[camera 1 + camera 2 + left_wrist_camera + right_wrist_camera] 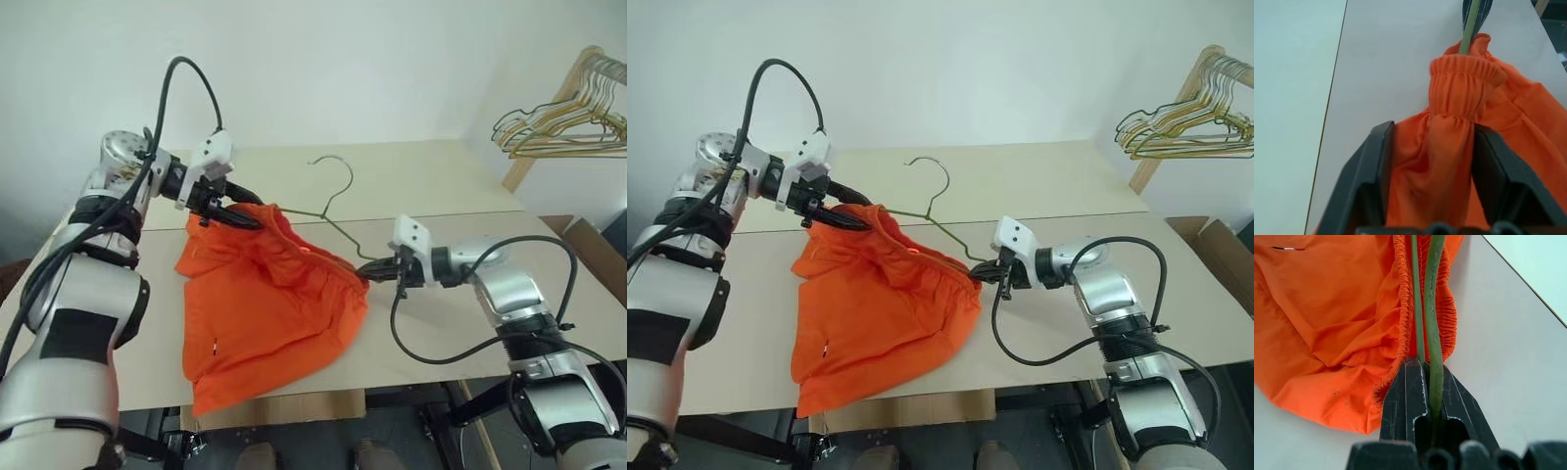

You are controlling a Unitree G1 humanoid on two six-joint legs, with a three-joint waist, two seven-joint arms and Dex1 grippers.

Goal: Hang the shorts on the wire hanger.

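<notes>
Black fingers (1371, 186) of the left gripper (223, 207) were open around the bright orange fabric shorts' (265, 313) gathered waistband; the right gripper (375, 271) clamped the thin olive-green wire hanger (333, 217), both raised above the pale table (441, 186).

Shorts (265, 313): bright orange, lightweight fabric, gathered elastic waistband. Waistband raised off surface at two ends, threaded over hanger wire; legs drape down, lower part crumpled on surface near front edge. Small white-red tag on left leg.

Wire hanger (338, 230): thin olive-green wire, silvery-grey hook (333, 171). Hook points up and away, above shorts. Shoulders run down into waistband; most of lower wire hidden inside fabric.
</notes>
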